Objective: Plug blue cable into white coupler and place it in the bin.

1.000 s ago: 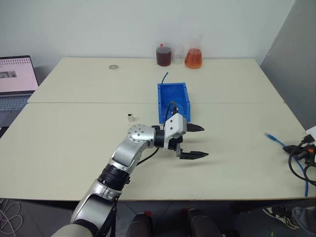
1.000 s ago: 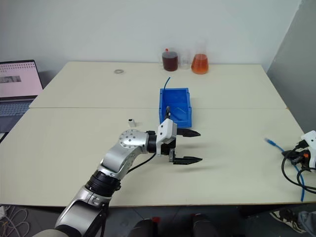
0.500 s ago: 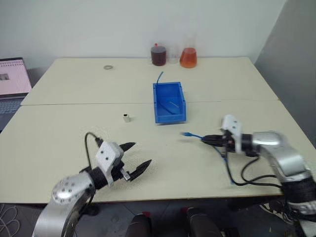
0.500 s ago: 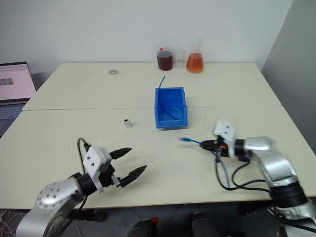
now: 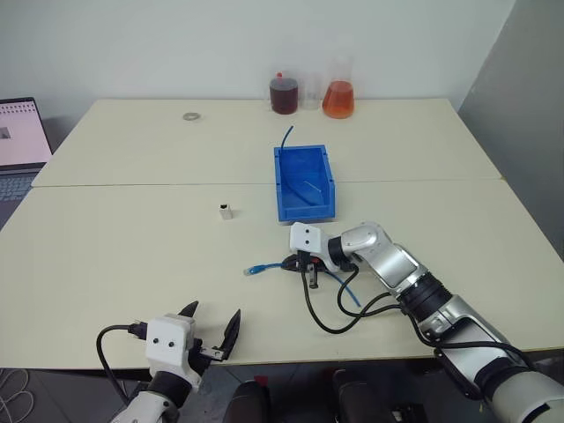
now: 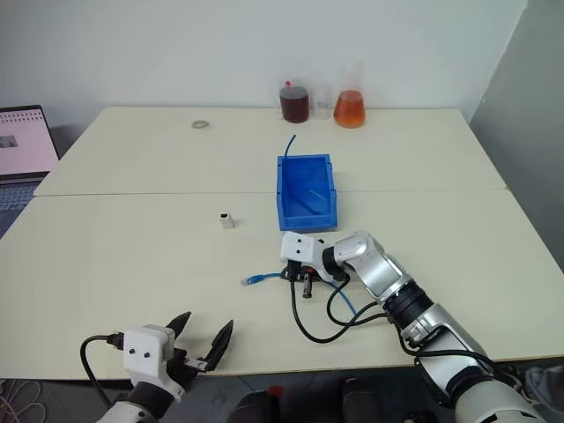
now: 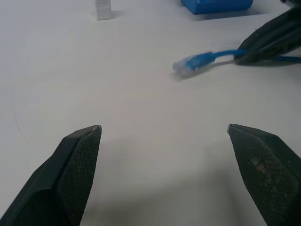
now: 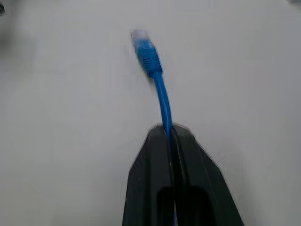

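Right wrist view: right gripper [image 8: 170,134] pinches the blue cable [image 8: 160,96]; eye views: left gripper [image 5: 211,328] gapes wide, apparently over the table's [image 5: 132,256] near edge.

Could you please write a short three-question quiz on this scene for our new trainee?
1. True or false: the right gripper is shut on the blue cable.
2. Where is the white coupler? A) in the bin B) on the table, to the bin's left C) between the left gripper's fingers
3. Fill in: the left gripper is ____ and holds nothing.

Key: 1 true; 2 B; 3 open.
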### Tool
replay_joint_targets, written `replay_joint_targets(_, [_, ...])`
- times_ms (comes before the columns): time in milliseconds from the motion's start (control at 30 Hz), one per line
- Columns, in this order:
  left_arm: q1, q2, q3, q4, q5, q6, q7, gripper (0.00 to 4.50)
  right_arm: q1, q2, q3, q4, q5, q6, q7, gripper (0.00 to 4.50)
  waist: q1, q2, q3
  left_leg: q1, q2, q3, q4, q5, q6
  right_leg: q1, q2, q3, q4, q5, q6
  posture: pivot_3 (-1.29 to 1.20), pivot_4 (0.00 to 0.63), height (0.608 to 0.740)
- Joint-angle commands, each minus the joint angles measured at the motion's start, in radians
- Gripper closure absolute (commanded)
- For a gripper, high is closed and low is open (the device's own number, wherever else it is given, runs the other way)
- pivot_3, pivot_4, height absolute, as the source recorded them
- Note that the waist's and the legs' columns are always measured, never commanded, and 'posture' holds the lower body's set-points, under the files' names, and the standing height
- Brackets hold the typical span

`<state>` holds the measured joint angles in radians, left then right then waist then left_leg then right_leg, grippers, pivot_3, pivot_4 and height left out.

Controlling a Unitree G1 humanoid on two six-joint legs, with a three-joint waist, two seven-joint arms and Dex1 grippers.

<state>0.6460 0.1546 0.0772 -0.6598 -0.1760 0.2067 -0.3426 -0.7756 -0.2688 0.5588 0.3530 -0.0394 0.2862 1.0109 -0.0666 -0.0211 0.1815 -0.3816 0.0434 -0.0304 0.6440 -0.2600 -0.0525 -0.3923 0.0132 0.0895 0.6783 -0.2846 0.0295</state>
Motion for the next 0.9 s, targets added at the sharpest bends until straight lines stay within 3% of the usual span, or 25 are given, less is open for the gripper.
replay_joint_targets(33, [0.010, -0.002, -0.010, -0.020, 0.002, -0.029, 0.019, 0.00, 0.015, 0.018, 0.008, 0.044, -0.042, 0.002, -0.025, 4.03, -0.011, -0.001, -0.001, 0.001, 0.000, 0.002, 0.000, 0.000, 0.000, 0.000, 0.001, 0.002, 0.001, 0.000, 0.000, 0.00, 0.150, 0.740])
replay_joint_targets(367, [-0.047, 0.047, 0.008, 0.000, -0.026, -0.001, -0.001, 0.00, 0.048, 0.006, -0.041, -0.048, -0.019, 0.058, -0.008, 1.89, -0.017, -0.001, -0.001, 0.003, 0.002, 0.002, 0.001, 0.000, 0.000, 0.000, 0.003, 0.003, 0.002, -0.003, 0.005, 0.00, 0.150, 0.740])
replay_joint_targets(600, [-0.110, 0.124, 0.048, 0.047, -0.059, 0.006, -0.054, 0.00, 0.105, -0.018, -0.089, -0.176, 0.007, 0.147, -0.020, 0.03, -0.016, -0.001, -0.001, 0.000, 0.002, 0.002, 0.000, -0.001, 0.001, -0.003, 0.003, 0.003, 0.002, -0.003, 0.001, 0.00, 0.150, 0.740])
replay_joint_targets(700, [-0.203, 0.198, 0.089, 0.088, -0.096, 0.032, -0.109, 0.00, 0.128, -0.053, -0.150, -0.272, 0.056, 0.189, -0.005, 0.03, -0.016, -0.001, -0.001, 0.000, 0.002, 0.002, 0.000, -0.001, 0.001, -0.003, 0.003, 0.003, 0.002, -0.002, 0.001, 0.00, 0.150, 0.740])
replay_joint_targets(900, [-0.496, 0.463, 0.093, 0.352, -0.200, 0.096, -0.421, 0.00, 0.178, -0.181, -0.391, -0.581, 0.386, 0.521, 0.092, 0.03, 0.005, -0.002, 0.001, -0.002, 0.002, -0.002, 0.001, -0.001, 0.001, -0.003, 0.004, -0.001, 0.004, -0.002, 0.001, 0.00, 0.150, 0.740])
